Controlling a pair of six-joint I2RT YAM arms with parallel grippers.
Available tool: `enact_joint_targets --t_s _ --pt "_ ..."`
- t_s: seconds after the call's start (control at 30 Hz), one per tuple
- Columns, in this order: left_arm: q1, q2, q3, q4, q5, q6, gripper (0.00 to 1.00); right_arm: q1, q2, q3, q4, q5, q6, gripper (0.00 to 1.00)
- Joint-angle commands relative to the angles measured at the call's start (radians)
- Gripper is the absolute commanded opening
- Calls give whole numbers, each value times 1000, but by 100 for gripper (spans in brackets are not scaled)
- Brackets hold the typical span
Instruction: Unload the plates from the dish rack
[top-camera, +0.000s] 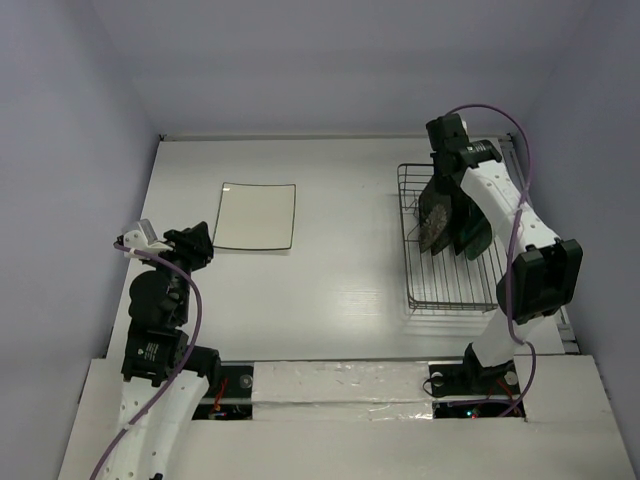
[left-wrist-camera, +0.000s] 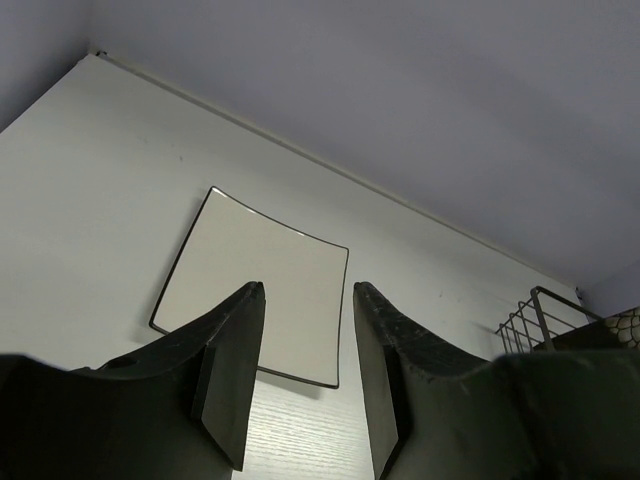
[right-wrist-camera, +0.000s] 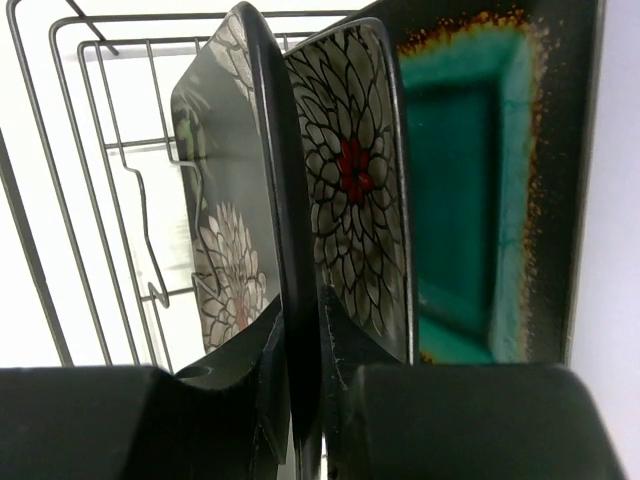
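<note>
Nearest me on the left side, my left gripper hangs open and empty, with the white plate flat on the table just beyond. Farther back, my right gripper pinches the rim of a black flowered plate, upright in the dish rack beside the teal plate.

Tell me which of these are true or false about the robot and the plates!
1. The white plate lies flat on the table. True.
2. The left gripper is holding the white plate. False: it is open and holds nothing.
3. The right gripper pinches the rim of a black flowered plate. True.
4. The teal plate is out on the table. False: it stands in the dish rack.
</note>
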Motion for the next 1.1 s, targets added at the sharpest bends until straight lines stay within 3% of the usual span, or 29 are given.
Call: enact_joint_targets --t_s 0.0,0.3,0.53,0.63,0.8,0.9,1.07 --pt "-5 5 -4 39 3 6 38 8 -43 125 15 68 10 0" --pt "-5 5 -4 36 3 6 38 73 -55 394 -93 128 22 0" --pt "-5 9 -2 33 3 4 38 206 -94 452 -48 191 86 0" --pt "-5 12 -4 33 3 2 39 278 -129 386 121 116 142 0" --pt "-5 18 -5 34 3 -1 48 338 -167 47 683 -234 339 0" --pt "-5 31 -4 34 3 1 53 361 -117 -28 943 -387 515 0" --pt "-5 57 -4 36 3 -1 54 432 52 -18 1173 -344 677 0"
